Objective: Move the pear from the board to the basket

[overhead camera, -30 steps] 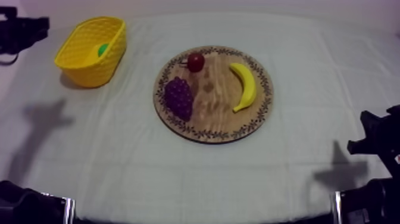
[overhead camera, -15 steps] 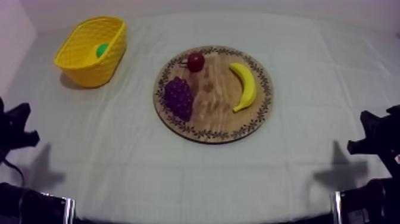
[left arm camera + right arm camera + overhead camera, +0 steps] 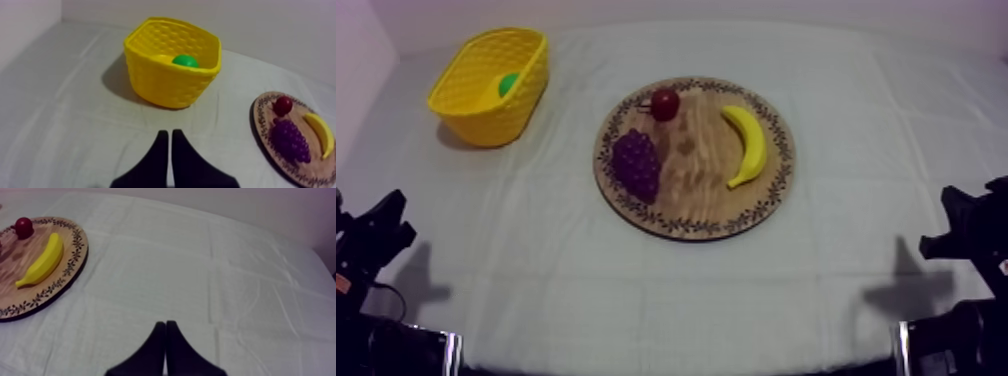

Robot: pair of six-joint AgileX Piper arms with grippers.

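Pear already in the basket, both grippers shut and holding nothing

The pear point(image 3: 185, 61) lies inside the yellow basket point(image 3: 170, 85), low against its near inner wall, with just a green rounded cap visible above the near rim. None of it is on the wooden board point(image 3: 696, 205), which carries the banana point(image 3: 748, 143), the bunch of grapes point(image 3: 636, 165) and the small red fruit point(image 3: 665, 103). So I judge the task done.

If it had to be lifted again, I would expect a toy pear to be light and stiff, with a smooth skin that could slide between hard fingers. The best hold would be across the wide belly, coming straight down through the basket's mouth so as to clear the woven wall.

The left gripper point(image 3: 168, 134) hangs over bare cloth point(image 3: 636, 290) short of the basket, its fingers pressed together in a narrow wedge with nothing between them. The right gripper point(image 3: 165, 324) is shut and empty in the same way, over cloth well apart from the board.

The left wrist view looks into the basket from the side and gives the pear's height against the rim. The top view instead gives the layout: the basket far off to the left, the board in the middle, and each arm low at its own side
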